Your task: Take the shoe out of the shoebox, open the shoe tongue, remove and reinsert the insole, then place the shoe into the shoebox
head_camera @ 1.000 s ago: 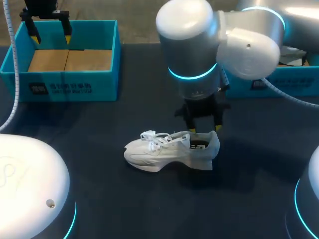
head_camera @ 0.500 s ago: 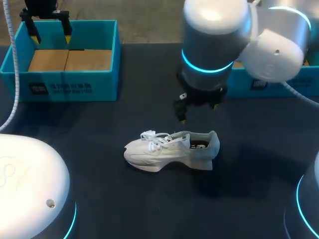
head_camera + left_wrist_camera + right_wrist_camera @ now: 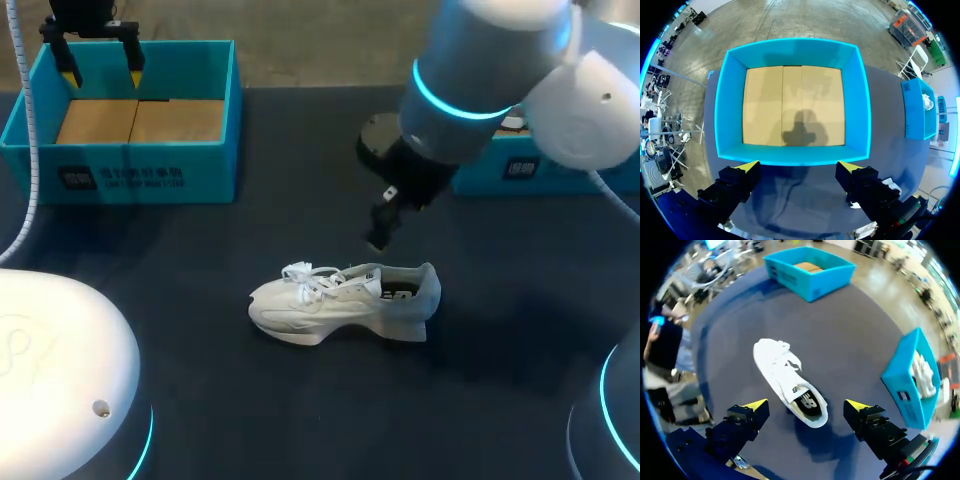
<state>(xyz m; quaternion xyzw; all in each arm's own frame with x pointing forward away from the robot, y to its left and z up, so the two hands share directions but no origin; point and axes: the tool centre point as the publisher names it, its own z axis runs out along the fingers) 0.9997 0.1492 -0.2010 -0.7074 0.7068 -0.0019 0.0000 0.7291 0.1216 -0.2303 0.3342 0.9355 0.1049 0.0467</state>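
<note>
Shoe (image 3: 345, 300) lies on the table (image 3: 300, 410), outside the cardboard-floored blue shoebox (image 3: 130, 177).

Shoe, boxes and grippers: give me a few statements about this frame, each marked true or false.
1. The shoe rests on the table, not in a box. True.
2. The right gripper is shut on the shoe's heel. False: it is open, above the shoe, holding nothing.
3. The left gripper is open above the left box. True.
4. The left box holds a second shoe. False: only its cardboard floor shows.
</note>
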